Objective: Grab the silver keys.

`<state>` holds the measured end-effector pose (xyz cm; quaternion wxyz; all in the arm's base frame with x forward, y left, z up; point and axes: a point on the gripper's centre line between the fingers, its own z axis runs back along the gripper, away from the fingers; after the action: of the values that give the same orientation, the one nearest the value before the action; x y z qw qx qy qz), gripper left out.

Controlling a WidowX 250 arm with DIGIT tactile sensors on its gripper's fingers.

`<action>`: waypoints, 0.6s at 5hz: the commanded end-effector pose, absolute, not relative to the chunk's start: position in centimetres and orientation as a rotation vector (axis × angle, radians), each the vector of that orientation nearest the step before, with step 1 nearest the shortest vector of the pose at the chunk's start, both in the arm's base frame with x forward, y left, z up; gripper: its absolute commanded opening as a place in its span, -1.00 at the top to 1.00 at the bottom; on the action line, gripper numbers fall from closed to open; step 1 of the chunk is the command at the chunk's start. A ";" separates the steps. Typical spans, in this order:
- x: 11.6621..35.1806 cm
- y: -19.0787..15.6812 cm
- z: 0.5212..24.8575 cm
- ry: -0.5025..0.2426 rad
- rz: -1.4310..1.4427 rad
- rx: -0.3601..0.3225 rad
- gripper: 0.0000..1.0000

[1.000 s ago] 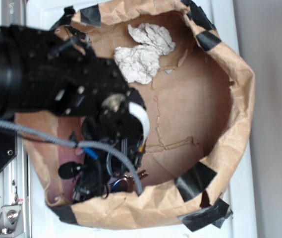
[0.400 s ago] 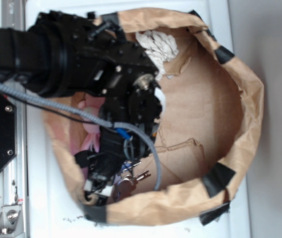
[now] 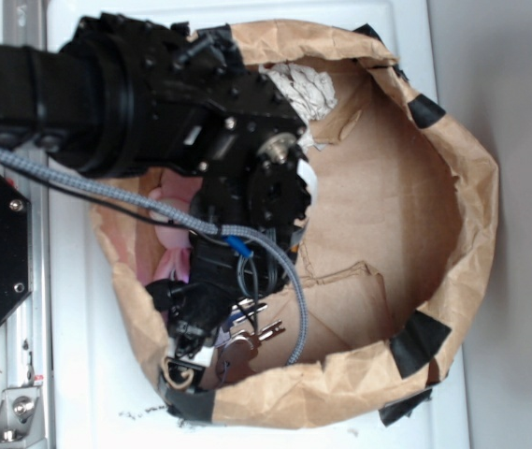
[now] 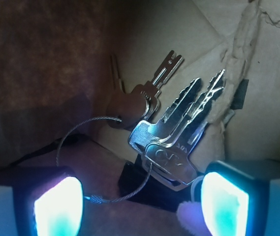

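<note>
Silver keys fanned flat on cardboard floor of paper bag, at near-left corner just inside bag wall, wire ring looping off to one side. Fingers spread wide, nothing held, reaching down into bag with glowing pads either side of key heads, presumably to straddle bunch before closing. Pink plush tucked against left wall behind arm; crumpled paper well apart at far side.
</note>
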<state>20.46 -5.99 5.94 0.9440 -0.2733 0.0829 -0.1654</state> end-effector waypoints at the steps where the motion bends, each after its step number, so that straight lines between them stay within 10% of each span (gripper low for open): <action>1: 21.1 -5.3 8.4 0.091 -0.107 -0.569 -1.00; 3: 20.7 -5.9 6.2 0.099 0.056 -0.384 -1.00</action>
<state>20.89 -5.53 5.36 0.9794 -0.1893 0.0605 0.0354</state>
